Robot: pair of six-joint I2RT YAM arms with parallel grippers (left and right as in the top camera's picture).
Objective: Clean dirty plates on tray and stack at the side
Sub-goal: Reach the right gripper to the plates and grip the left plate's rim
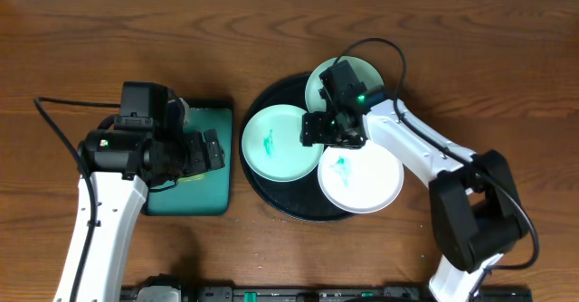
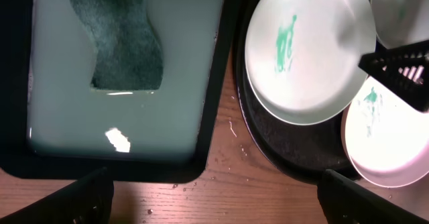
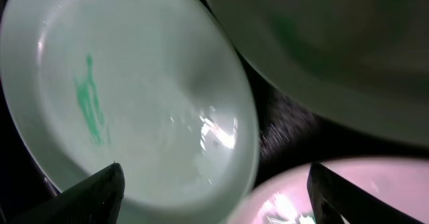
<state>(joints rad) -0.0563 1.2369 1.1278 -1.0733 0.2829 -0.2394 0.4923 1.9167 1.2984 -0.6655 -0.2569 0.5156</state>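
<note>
The black tray [image 1: 271, 198] carries three plates. A mint plate [image 1: 276, 148] with a green smear lies at its left, a white smeared plate [image 1: 366, 186] at its lower right, and another mint plate [image 1: 360, 70] at the back, partly under my right arm. My right gripper [image 1: 330, 137] hovers open where the three meet. In the right wrist view the left mint plate [image 3: 134, 96] has its rim between my right gripper [image 3: 214, 197] fingers, without a grip. My left gripper [image 1: 215, 150] stands open over the teal tray, nothing between its fingers [image 2: 87, 197].
A rectangular teal tray [image 2: 181, 83] with a black rim lies left of the black tray and holds a dark green sponge [image 2: 124, 43]. Bare wooden table [image 2: 268, 190] with a few droplets shows between the two trays. The right arm's base stands at the front right [image 1: 470, 212].
</note>
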